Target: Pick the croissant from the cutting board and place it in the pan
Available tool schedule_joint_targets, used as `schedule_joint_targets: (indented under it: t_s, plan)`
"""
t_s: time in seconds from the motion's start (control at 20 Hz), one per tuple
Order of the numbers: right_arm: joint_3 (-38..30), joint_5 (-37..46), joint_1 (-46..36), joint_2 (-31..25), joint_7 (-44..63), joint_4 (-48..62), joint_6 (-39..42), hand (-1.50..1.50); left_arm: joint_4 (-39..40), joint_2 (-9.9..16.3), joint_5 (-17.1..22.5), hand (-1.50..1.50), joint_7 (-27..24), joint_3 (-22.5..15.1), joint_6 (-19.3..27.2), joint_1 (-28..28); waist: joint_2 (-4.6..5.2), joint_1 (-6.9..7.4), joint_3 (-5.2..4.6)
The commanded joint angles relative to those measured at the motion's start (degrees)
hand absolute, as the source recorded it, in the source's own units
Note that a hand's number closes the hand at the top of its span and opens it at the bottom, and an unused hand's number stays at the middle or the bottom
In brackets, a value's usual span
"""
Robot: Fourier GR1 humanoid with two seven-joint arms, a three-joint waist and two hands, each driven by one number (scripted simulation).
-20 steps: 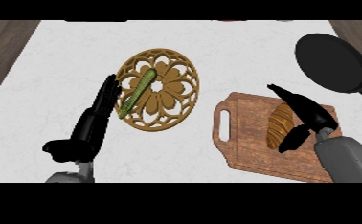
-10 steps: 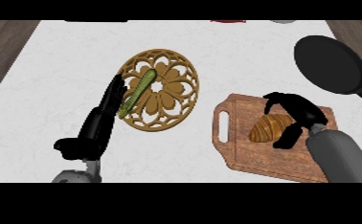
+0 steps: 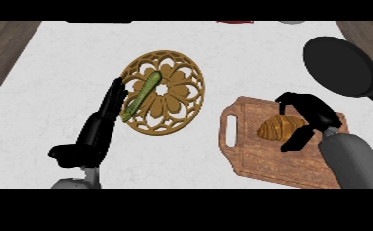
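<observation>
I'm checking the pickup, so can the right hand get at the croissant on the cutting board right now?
Probably yes. The right hand is already at the croissant on the cutting board, its fingers and thumb curving round it, and nothing lies between them.

No text, label, brand, number or sign can be read anywhere in the head view, whether on the white marbled table point(image 3: 241, 52), the brown wooden cutting board point(image 3: 251, 153) or the round black pan point(image 3: 339, 67).
</observation>
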Motion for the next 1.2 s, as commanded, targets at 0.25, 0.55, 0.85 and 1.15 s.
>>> schedule_joint_targets:
  t_s: [0.25, 0.55, 0.85, 1.15]
  plan:
    - [1.0, 1.6, 8.7, 2.1, 0.0, -16.6, -1.9, 1.5, -1.2, -0.5, -0.6, 0.0, -0.1, 0.8, -0.3, 1.0, 0.29, -0.54, 0.54]
    - [-4.4, 1.5, 11.3, 0.2, 2.4, -29.3, -8.8, 1.5, 1.7, -0.5, -0.8, 0.0, -1.8, 1.6, -0.6, 0.7, 0.12, -1.36, 0.52]
    - [-11.6, -6.7, 11.9, 0.9, 6.3, -40.9, -5.5, 1.5, 1.6, -2.6, -3.5, 0.0, -4.8, -1.7, 0.6, 4.2, 0.19, -0.99, 0.51]
    - [-20.4, -13.8, 9.2, 1.5, 5.0, -32.0, -6.2, 1.5, 0.1, -0.9, -1.5, 0.0, -1.7, 1.4, -0.9, 0.9, 0.43, -0.22, 0.57]
